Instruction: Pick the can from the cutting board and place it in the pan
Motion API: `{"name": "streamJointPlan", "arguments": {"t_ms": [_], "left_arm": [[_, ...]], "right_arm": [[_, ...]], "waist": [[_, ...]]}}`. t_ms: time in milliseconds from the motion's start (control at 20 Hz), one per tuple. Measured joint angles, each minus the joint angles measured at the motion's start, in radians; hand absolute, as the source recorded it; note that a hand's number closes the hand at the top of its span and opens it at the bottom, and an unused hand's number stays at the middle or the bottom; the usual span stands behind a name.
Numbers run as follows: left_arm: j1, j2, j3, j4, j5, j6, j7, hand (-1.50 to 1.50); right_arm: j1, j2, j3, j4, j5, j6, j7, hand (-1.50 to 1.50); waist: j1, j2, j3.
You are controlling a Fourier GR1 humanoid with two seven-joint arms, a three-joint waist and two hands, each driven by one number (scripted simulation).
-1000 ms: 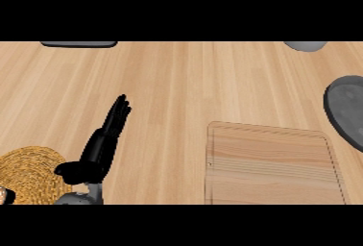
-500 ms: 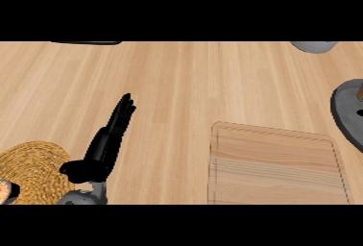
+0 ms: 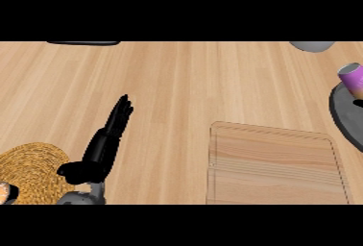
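Pale wood-grain surface fills the head view. At its right edge a purple can with a pale rim sits tilted in the dark grey pan. The left hand is held open, fingers straight, holding nothing. Near the front edge rests a rectangular wooden cutting board; a woven straw mat sits front-left.

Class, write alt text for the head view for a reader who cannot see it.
A purple can shows at the right edge over a dark pan; the cutting board nearby has nothing on it. The left hand is held open above the wooden counter, beside a woven mat.
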Motion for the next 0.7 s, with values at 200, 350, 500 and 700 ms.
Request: {"name": "streamJointPlan", "arguments": {"t_ms": [200, 350, 500, 700], "left_arm": [[0.008, -0.006, -0.001, 0.001, -0.008, 0.008, -0.005, 0.0], [0.021, 0.002, 0.002, -0.022, -0.008, 0.008, 0.012, 0.0], [0.045, 0.001, 0.001, -0.023, -0.012, 0.01, -0.005, 0.0], [0.029, 0.008, 0.025, -0.012, -0.001, 0.004, 0.002, 0.0]], "right_arm": [[0.008, -0.041, -0.074, 0.029, -0.082, 0.065, -0.056, -1.5], [0.028, -0.081, -0.122, 0.051, -0.141, 0.152, -0.084, -1.5], [0.06, -0.135, -0.157, 0.073, -0.191, 0.283, -0.106, -1.5], [0.135, -0.171, -0.174, 0.089, -0.234, 0.462, -0.169, -1.5]], "waist": [[-0.014, -0.005, -0.001], [-0.021, -0.008, -0.002], [-0.028, -0.011, -0.002], [-0.04, -0.014, -0.003]]}}
